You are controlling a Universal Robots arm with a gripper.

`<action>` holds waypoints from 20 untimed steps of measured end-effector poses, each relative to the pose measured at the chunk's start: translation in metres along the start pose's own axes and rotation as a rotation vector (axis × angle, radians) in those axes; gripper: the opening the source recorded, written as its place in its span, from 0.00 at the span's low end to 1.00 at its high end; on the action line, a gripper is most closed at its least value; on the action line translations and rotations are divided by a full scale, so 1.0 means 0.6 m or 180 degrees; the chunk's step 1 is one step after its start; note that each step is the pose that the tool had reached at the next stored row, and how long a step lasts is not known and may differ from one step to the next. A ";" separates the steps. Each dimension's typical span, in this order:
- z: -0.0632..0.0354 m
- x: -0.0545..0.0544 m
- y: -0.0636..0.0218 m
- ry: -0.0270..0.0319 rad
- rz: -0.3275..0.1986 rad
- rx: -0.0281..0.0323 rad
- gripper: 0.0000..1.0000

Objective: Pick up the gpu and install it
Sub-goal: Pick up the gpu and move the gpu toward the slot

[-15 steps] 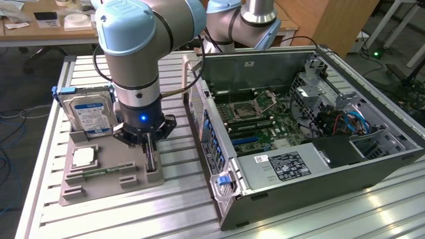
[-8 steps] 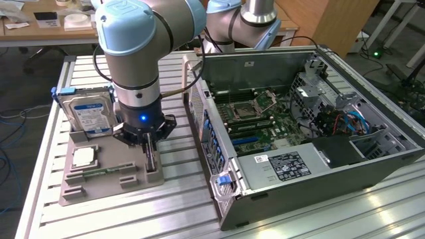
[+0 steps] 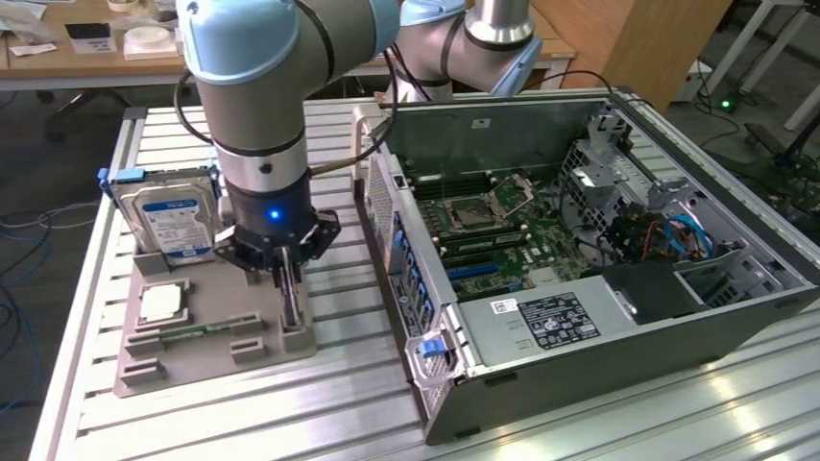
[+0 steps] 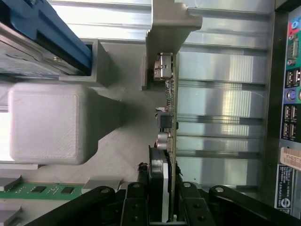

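Currently gripper (image 3: 283, 280) clamps gpu (image 4: 170, 117), which stands on edge in tray (image 3: 192, 357), long axis parallel to case's (image 3: 615, 373) port panel.

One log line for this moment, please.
stage: grasp | pincer: shut on gpu | gpu: on edge, in grey holder | computer case: open, beside holder

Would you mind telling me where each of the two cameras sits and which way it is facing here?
Exterior view: off the arm, raised, looking down across the table at the grey parts tray and the open computer case; the arm and gripper show.
Wrist view: on the wrist, looking along the fingers at the upright gpu they grip.
Shared: the gpu, the tray, the blue-labelled hard drive and the case.
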State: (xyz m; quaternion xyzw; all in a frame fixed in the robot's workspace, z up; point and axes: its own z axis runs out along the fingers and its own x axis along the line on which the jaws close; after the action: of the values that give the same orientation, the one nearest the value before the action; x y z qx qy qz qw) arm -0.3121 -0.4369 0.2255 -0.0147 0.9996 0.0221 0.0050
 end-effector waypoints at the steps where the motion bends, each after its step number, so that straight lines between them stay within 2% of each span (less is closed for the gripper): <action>1: -0.006 0.000 0.000 0.0000 0.0000 0.0000 0.29; 12: -0.055 -0.001 0.002 0.0000 0.0003 0.0000 0.29; 20: -0.056 -0.001 0.002 0.0000 0.0003 0.0000 0.29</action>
State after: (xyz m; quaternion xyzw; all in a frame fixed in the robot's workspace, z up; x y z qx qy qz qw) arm -0.3120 -0.4369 0.2588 -0.0143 0.9996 0.0221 0.0051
